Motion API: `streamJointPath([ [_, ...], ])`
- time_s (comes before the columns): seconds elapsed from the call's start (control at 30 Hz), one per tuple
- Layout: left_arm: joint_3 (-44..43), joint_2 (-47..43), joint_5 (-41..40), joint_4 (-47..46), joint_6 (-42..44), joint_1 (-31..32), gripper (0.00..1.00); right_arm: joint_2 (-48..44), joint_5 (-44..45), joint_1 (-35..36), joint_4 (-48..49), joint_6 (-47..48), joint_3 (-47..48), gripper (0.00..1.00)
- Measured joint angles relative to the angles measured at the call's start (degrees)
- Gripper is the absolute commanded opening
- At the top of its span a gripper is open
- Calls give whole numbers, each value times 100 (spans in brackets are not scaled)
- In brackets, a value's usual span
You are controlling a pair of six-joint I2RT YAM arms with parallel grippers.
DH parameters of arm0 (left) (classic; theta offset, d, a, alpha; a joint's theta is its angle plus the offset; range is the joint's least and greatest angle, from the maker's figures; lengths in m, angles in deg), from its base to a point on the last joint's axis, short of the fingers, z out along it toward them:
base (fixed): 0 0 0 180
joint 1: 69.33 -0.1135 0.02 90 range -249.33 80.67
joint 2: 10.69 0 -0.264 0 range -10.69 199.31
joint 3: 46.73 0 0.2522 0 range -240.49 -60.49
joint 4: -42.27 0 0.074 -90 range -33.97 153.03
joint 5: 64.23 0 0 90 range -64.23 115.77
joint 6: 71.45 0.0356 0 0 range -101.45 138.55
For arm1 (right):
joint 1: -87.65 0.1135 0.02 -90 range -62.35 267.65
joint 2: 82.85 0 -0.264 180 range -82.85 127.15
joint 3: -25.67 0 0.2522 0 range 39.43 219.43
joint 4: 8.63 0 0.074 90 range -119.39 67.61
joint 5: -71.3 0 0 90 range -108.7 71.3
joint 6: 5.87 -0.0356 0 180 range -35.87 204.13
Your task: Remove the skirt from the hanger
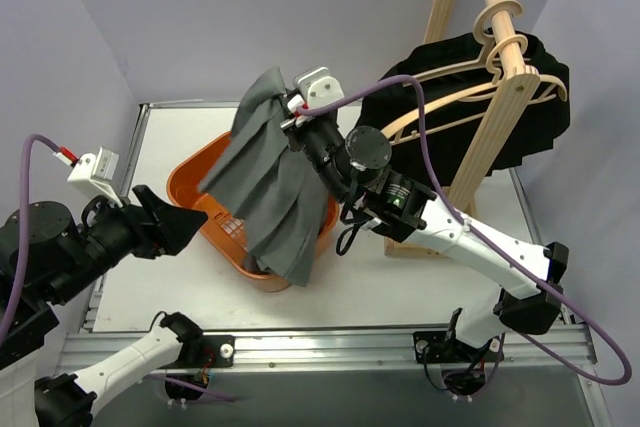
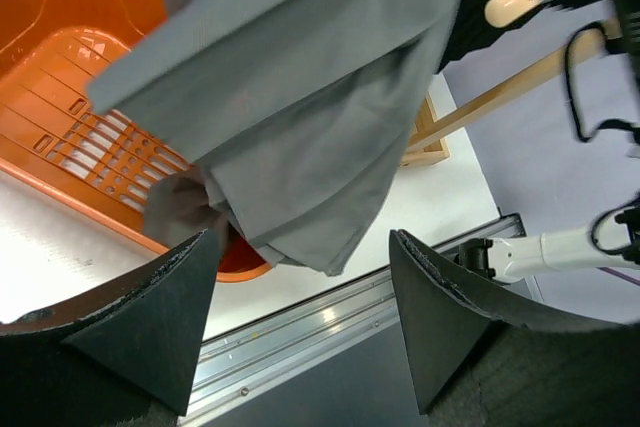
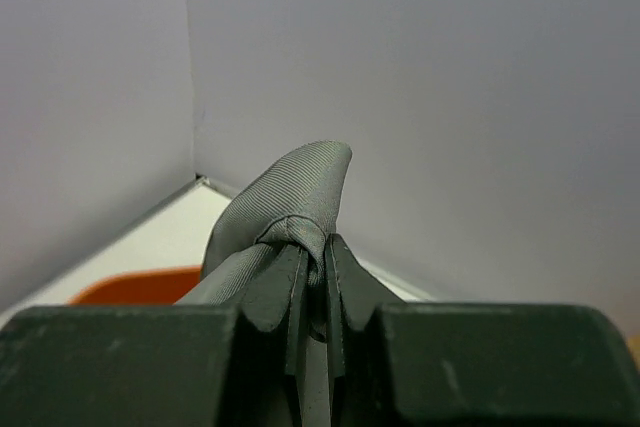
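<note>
Orange basket (image 1: 195,179) on the white surface (image 1: 160,287): slotted plastic, with the low folds of the gray skirt (image 1: 270,187) hanging into its near corner. Cannot tell if anything else is inside. Right tool (image 3: 315,247) is pressed together, pinching a bunched top corner of the skirt. The skirt hangs off that pinch in the air, long axis top to bottom, loose end down at the basket. Left tool (image 2: 305,237) is spread wide, holding nothing, just beside the basket's left side. Wooden hangers (image 1: 470,97) with a black garment (image 1: 530,97) stay on the rack (image 1: 505,87), apart from the skirt.
</note>
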Motion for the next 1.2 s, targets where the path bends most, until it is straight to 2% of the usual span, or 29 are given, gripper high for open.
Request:
streamJointPath([
  [0.13, -138, 83, 35, 37, -20, 0, 76, 107, -66, -240, -374, -269, -376, 0],
  [0.27, -286, 223, 131, 44, -46, 0, 75, 481, -271, -420, -551, -404, -354, 0],
  [0.47, -289, 234, 201, 48, -103, 0, 75, 1545, -627, -455, -673, -424, 813, 0],
  [0.63, -269, 94, 197, 76, -107, 0, 75, 1978, -960, -509, -673, -562, 1338, 0],
  [0.73, -302, 85, 195, 98, -101, 0, 75, 2011, -1075, -564, -763, -737, 1237, 0],
  [0.87, -595, 247, 197, 127, -33, 0, 76, 1910, -1130, -568, -894, -1036, 597, 0],
  [0.9, -756, 341, 205, 149, 17, 0, 76, 1891, -1147, -568, -933, -1117, 398, 5],
  [0.93, -892, 431, 219, 136, 70, 0, 76, 1875, -1165, -568, -1038, -1185, 221, 19],
  [0.97, -1034, 529, 240, 136, 118, 0, 76, 1867, -1191, -568, -1163, -1287, 44, 34],
  [1.0, -1176, 638, 262, 136, 170, 0, 76, 1867, -1209, -568, -1320, -1344, -52, 59],
  [1.07, -1467, 901, 306, 131, 284, 0, 76, 1867, -1237, -568, -1690, -1449, -129, 76],
  [1.2, -2085, 1550, 350, 66, 549, 0, 77, 1753, -1200, -566, -2240, -1626, -127, 89],
])
